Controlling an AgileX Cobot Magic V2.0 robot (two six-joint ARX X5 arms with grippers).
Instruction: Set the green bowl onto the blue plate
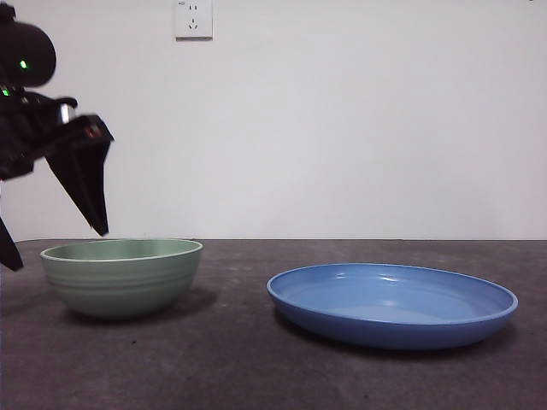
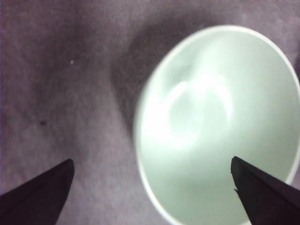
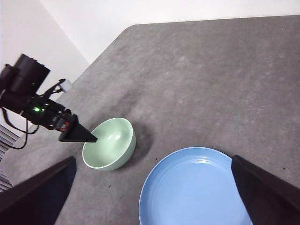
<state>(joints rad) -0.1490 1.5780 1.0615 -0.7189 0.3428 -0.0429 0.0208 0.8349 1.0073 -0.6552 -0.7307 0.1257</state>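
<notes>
The green bowl stands upright on the table at the left. It also shows in the left wrist view and in the right wrist view. The blue plate lies to its right, apart from it, and is empty; it also shows in the right wrist view. My left gripper is open just above the bowl's left rim. In its own view the left gripper straddles the rim, one jaw over the bowl's inside and one outside it. My right gripper is open and empty, high above the table.
The dark grey table runs back to a white wall with a socket. The left arm reaches in from the table's left side. The table's edge runs behind the bowl in the right wrist view.
</notes>
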